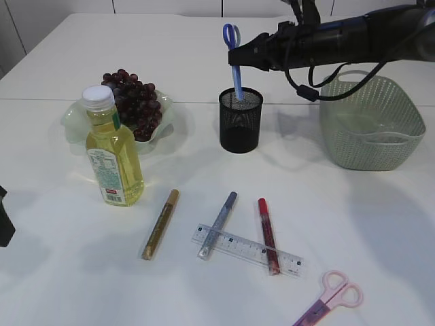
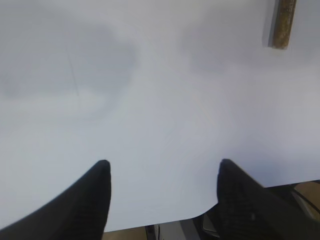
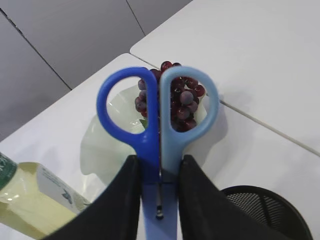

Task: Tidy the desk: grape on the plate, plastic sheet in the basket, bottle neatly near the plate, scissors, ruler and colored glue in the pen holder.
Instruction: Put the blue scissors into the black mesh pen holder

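Note:
My right gripper (image 1: pixel 249 53) (image 3: pixel 159 162) is shut on the blue scissors (image 1: pixel 233 47) (image 3: pixel 159 115), held upright with the blades down inside the black mesh pen holder (image 1: pixel 240 121) (image 3: pixel 265 210). Grapes (image 1: pixel 134 102) (image 3: pixel 182 100) lie on the pale green plate (image 1: pixel 73 122) (image 3: pixel 107 145), and the oil bottle (image 1: pixel 112 153) (image 3: pixel 30 195) stands just in front of it. Gold (image 1: pixel 160 224) (image 2: pixel 284 22), silver (image 1: pixel 218 224) and red (image 1: pixel 267 234) glue pens, a clear ruler (image 1: pixel 238 248) and pink scissors (image 1: pixel 333 299) lie on the table. My left gripper (image 2: pixel 162 167) hangs open over bare tabletop. The plastic sheet is not clearly visible.
The green woven basket (image 1: pixel 380 146) stands at the right, under my right arm. The silver and red glue pens rest across the ruler. The table's near edge (image 2: pixel 200 217) lies just below my left gripper, which sits at the far left (image 1: pixel 4 224).

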`<state>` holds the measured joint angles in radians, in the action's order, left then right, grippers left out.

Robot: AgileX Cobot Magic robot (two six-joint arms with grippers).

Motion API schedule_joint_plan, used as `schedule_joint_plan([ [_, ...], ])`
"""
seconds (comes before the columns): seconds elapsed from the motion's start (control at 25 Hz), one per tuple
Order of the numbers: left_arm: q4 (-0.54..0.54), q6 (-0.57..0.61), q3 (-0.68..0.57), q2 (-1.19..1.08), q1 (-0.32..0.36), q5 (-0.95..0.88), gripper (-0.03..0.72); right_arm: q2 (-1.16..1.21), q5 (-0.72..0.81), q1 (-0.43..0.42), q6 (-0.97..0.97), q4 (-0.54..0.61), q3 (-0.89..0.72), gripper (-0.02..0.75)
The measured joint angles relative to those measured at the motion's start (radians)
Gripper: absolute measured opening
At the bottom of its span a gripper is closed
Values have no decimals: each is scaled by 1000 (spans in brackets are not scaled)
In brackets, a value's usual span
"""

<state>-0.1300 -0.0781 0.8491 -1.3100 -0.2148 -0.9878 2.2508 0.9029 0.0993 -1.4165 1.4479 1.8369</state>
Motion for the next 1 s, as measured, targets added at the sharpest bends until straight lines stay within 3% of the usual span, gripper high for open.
schedule_joint_plan([
  [0.52, 1, 0, 2, 0, 0, -14, 478, 95, -21, 0, -416, 260, 0, 183],
  [0.8, 1, 0, 2, 0, 0, -18, 477, 132, -29, 0, -442, 271, 0, 193],
  [1.0, 1, 0, 2, 0, 0, -18, 477, 135, -24, 0, -442, 277, 0, 269],
])
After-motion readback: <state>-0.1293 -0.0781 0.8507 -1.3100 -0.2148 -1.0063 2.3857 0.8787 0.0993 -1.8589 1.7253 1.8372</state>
